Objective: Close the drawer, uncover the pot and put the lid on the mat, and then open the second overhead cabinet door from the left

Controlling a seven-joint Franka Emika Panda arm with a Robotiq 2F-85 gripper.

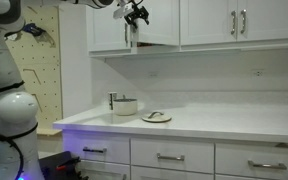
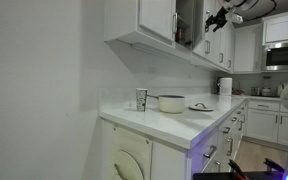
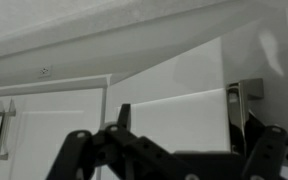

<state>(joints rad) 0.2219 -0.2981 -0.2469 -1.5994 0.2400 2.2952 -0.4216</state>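
Hand [image 1: 136,13] open, empty, up at the edge of the second overhead cabinet door [image 1: 162,22], ajar, so I can swing it wider; lid [image 1: 155,116] already on the mat [image 1: 165,119].

White countertop [image 1: 234,122], pale backsplash [image 1: 204,82], pegboard wall [image 1: 44,80].

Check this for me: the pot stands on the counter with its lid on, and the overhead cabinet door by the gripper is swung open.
Wrong about the lid. In an exterior view the pot stands uncovered on the counter, and the lid lies on the mat beside it. The rest holds: the overhead cabinet door by the gripper is swung open.
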